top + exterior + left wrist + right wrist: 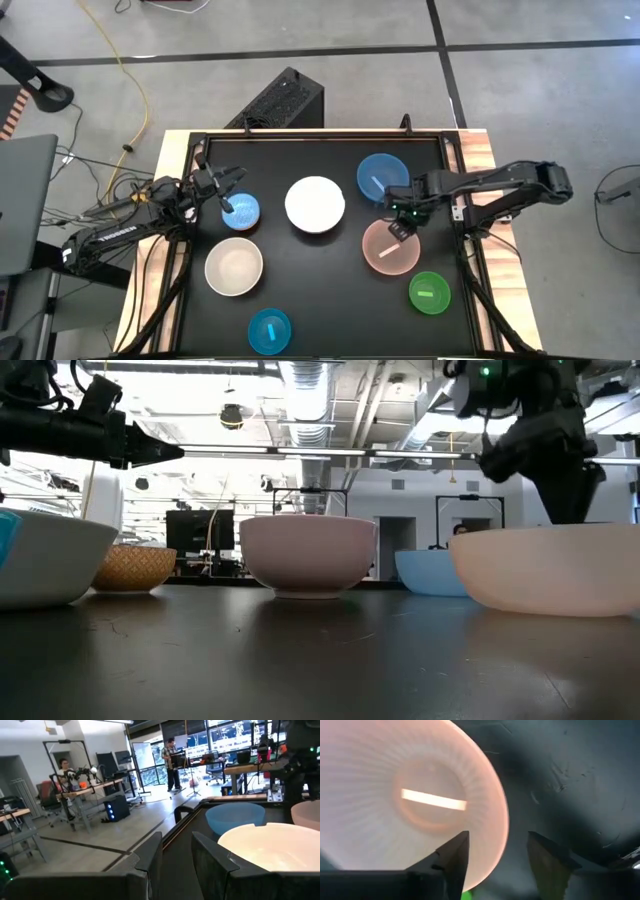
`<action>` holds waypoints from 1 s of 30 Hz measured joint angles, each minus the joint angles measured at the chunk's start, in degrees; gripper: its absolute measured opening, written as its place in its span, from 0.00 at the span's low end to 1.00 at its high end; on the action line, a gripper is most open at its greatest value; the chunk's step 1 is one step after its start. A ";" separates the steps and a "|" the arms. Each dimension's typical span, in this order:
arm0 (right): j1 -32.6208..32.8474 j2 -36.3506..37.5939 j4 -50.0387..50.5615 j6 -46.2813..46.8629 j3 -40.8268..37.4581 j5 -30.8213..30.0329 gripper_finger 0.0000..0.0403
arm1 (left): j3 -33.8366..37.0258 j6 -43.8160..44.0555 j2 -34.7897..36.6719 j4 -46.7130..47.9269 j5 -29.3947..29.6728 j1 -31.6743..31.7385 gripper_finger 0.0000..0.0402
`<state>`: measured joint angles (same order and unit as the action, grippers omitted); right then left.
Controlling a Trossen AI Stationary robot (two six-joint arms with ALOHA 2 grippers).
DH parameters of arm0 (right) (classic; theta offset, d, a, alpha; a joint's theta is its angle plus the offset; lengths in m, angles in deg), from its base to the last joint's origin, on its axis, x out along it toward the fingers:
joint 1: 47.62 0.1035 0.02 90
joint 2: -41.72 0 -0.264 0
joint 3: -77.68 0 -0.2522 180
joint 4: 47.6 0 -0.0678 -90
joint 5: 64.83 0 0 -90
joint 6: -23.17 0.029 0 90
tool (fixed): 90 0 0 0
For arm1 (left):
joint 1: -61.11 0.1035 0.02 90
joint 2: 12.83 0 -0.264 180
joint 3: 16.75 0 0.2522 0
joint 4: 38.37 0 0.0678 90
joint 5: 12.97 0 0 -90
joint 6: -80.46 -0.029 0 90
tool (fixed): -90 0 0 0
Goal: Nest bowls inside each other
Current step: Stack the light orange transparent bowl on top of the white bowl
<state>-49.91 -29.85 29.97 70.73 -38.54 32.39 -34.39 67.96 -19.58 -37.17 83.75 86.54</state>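
Note:
Seven bowls stand on their bases on the black table: blue (383, 177), white (315, 203), small light-blue (240, 211), cream (234, 267), pink (391, 247), green (429, 292) and cyan (269, 331). My right gripper (500, 862) points down, open, over the pink bowl's far rim (504, 827). One finger stands over the bowl's inside and the other outside it; no touch shows. My left gripper (228, 190) waits open at the table's left, raised beside the small light-blue bowl. None of the bowls lies inside another.
A raised black frame (300, 137) runs round the table. In the low view a brown woven bowl (133, 568) shows left of the white bowl (308, 555). Bare table (330, 300) lies between the cream, cyan and green bowls. People show in the room beyond.

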 joint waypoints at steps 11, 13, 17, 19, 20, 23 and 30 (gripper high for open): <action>-0.08 0.00 -12.61 -2.52 -8.20 -1.64 0.44 | -0.04 0.84 0.00 -0.03 0.02 0.00 0.23; -0.10 0.00 -12.54 -3.06 -8.22 -1.52 0.34 | -0.04 1.17 0.00 -0.07 0.09 0.00 0.23; -0.10 0.41 -12.54 -3.70 -8.22 0.25 0.08 | -0.04 1.25 0.00 -0.10 0.15 0.00 0.23; -0.10 0.89 -11.89 -4.32 -7.39 2.65 0.04 | -0.04 1.27 0.00 -0.13 0.15 -0.02 0.23; -0.10 1.14 -11.47 -4.31 -6.58 3.83 0.04 | -0.04 1.32 0.00 -0.13 0.15 -0.02 0.23; -0.02 1.60 -10.08 -4.60 -2.14 6.60 0.03 | -0.04 1.39 0.00 -0.13 0.17 -0.01 0.23; -0.04 -0.44 -9.65 -9.94 13.40 3.65 0.01 | -0.04 1.62 0.00 -0.24 0.20 0.00 0.23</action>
<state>-49.95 -30.29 20.32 60.79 -25.14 36.04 -34.44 69.58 -19.58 -37.41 83.95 86.54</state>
